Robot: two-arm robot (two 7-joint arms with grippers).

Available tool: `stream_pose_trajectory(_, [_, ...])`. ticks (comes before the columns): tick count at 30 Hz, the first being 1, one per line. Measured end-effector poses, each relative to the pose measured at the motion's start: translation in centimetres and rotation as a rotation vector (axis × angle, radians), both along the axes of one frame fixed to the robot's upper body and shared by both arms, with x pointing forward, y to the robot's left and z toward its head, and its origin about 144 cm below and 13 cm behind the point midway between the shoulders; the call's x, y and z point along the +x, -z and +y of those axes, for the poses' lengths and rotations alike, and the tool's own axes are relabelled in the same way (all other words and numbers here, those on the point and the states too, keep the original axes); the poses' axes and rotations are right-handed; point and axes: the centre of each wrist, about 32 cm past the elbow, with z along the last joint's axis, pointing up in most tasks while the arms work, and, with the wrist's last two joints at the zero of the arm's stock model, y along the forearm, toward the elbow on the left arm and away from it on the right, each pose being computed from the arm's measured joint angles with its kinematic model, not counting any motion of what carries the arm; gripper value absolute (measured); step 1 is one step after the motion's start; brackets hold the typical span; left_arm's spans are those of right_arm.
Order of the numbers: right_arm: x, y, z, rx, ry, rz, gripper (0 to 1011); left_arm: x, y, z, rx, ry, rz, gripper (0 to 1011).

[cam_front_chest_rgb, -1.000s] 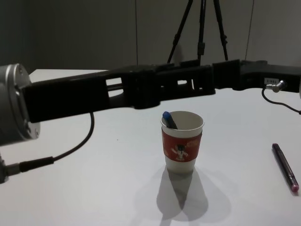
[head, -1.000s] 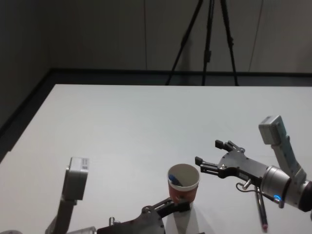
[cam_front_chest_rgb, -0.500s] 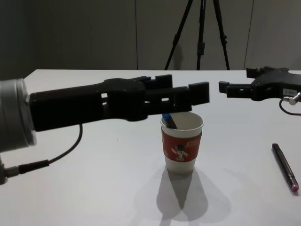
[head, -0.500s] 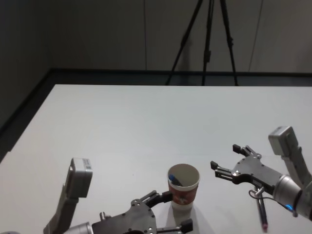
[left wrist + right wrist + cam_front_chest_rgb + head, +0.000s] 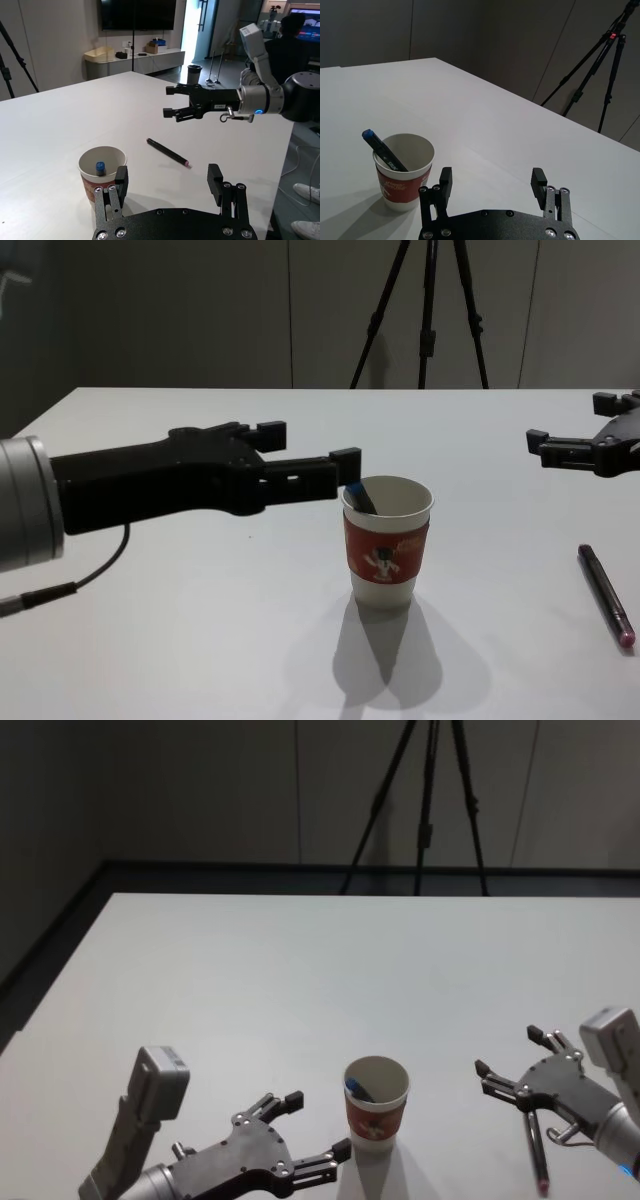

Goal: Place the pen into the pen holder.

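Pen (image 5: 358,494) in pen holder (image 5: 386,552), beside left tool (image 5: 308,442).

Black tripod (image 5: 427,830) behind white table (image 5: 250,970) (far side)

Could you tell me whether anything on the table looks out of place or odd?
One dark pen lies loose on the table near the open right gripper, outside the pen holder, which stands upright with a blue-capped pen leaning inside. The left gripper is open near it. Nothing is spilled.
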Motion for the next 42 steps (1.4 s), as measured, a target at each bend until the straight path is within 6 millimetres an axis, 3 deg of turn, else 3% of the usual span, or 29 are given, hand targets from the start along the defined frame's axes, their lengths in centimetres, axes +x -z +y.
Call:
stream_pose_trajectory(20, [-3.8,1.0,-1.6,-0.108,0.165,-0.105,1001,0.7,1.6,1.6,0.158,-0.273,-0.1,1001])
stream_pose_trajectory(42, [-4.2,1.1,-1.8,-0.119,0.181,-0.119,1001,1.2,3.2,3.5,0.308,-0.544,-0.246,1002])
